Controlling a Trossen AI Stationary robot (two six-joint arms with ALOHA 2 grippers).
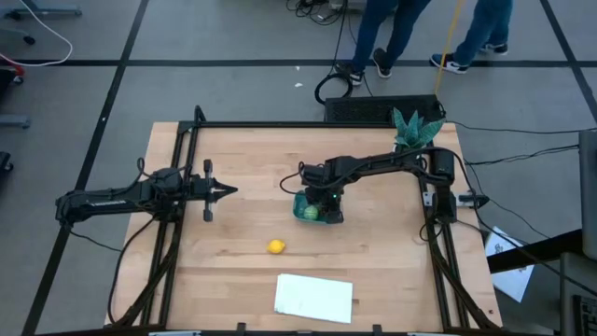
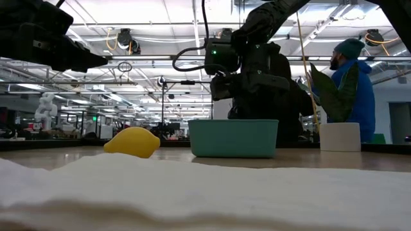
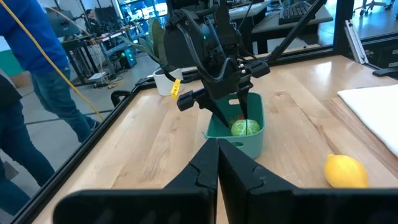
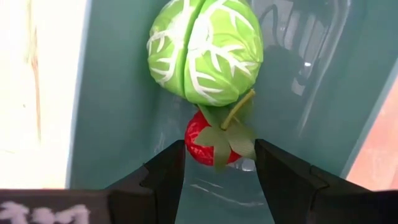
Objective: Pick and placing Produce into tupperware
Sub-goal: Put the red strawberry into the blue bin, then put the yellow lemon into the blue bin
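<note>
The teal tupperware point(image 1: 298, 200) point(image 2: 232, 138) stands mid-table. The light-green toy cabbage point(image 4: 205, 53) point(image 3: 244, 128) and the red strawberry point(image 4: 200, 144) lie on its floor, touching each other. My right gripper point(image 4: 219, 165) point(image 1: 326, 207) reaches down into the tub, open, with one finger on either side of the strawberry; I cannot tell whether they touch it. The yellow lemon point(image 1: 276, 246) point(image 2: 131, 142) point(image 3: 346, 171) rests on the table, nearer than the tub. My left gripper point(image 1: 224, 191) point(image 3: 217, 152) hovers shut, left of the tub.
A flat white sheet point(image 1: 314, 297) point(image 2: 192, 192) lies by the table's near edge. A teal-leaved potted plant point(image 1: 415, 129) point(image 2: 340, 135) stands at the far right corner. People point(image 1: 382, 37) stand beyond the far edge. Bare wood lies between the lemon and my left gripper.
</note>
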